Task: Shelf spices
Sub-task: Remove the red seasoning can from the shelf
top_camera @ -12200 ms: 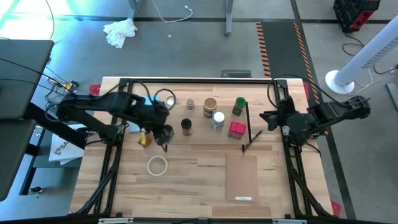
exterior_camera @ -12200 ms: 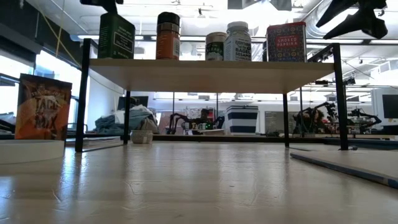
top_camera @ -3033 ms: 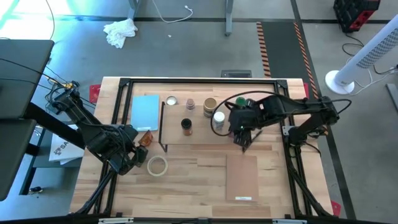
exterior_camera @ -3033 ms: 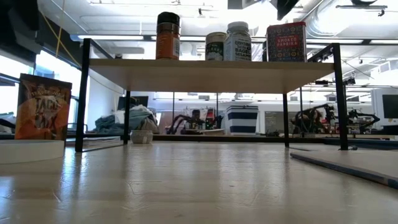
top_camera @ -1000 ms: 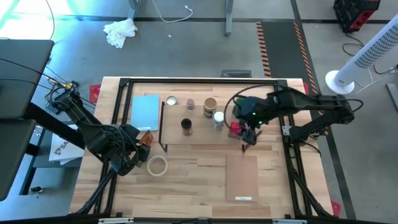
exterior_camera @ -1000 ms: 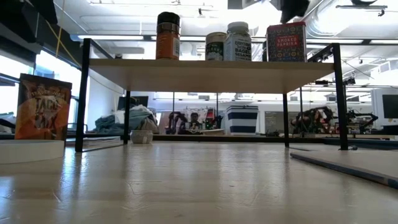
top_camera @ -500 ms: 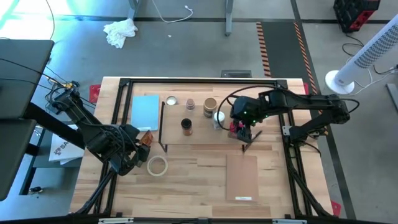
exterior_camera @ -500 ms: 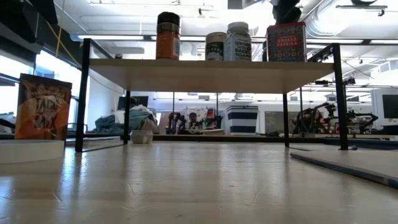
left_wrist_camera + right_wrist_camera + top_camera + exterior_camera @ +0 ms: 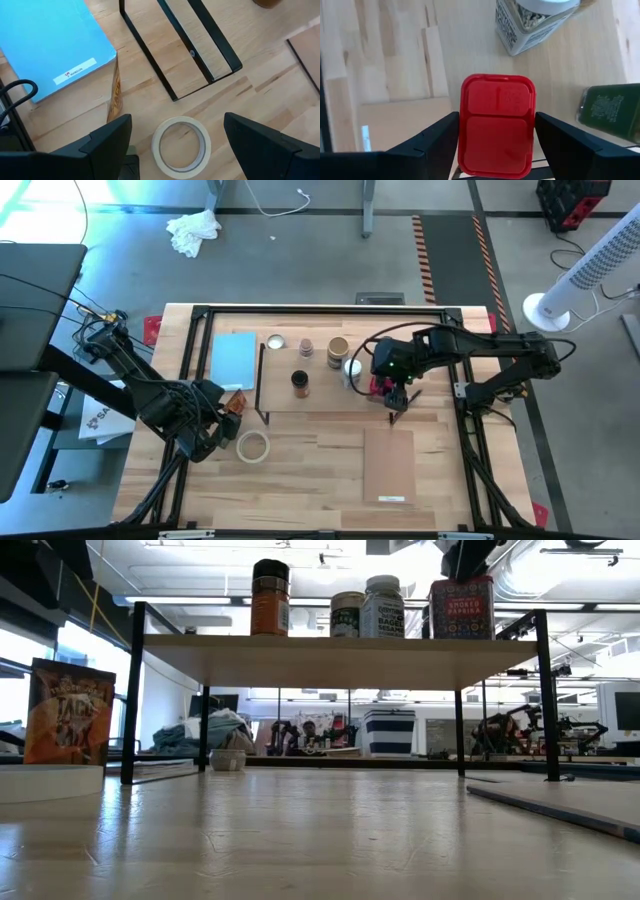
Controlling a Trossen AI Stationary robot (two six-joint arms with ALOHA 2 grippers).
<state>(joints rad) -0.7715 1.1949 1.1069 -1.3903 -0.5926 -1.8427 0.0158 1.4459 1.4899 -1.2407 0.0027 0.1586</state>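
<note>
Nearest the front edge of the counter (image 9: pixel 330 480) lie one loose thin board (image 9: pixel 389 465) and one white tape ring (image 9: pixel 180 147). The left hand (image 9: pixel 208 446) waits over the ring with its fingers wide apart, holding nothing, well away from the spices. One orange packet (image 9: pixel 232 402) stands beside it. Farther back is the single shelf (image 9: pixel 300 648), and the coming move turns on its right end. There the red tin (image 9: pixel 497 125) stands on the plank directly below the right hand (image 9: pixel 392 387). One finger is on each long side of the tin's rounded-rectangle lid, so the lid's longer axis runs out between them. The fingers are spread and lie close along the tin without visibly clamping it, so closing them would likely bite across the shorter width. The right arm is plainly the nearer one. Just beside the tin are one green jar (image 9: pixel 606 112) and one white-topped jar (image 9: pixel 535 20). Along the plank stand one dark-topped jar (image 9: pixel 270 598), one tan-topped (image 9: pixel 338 347) and one pinkish-topped (image 9: pixel 306 347). One small pale tin (image 9: pixel 275 342) sits by the left end frame, which makes seven spices. One light-blue pad (image 9: pixel 235 360) lies at the far left.
</note>
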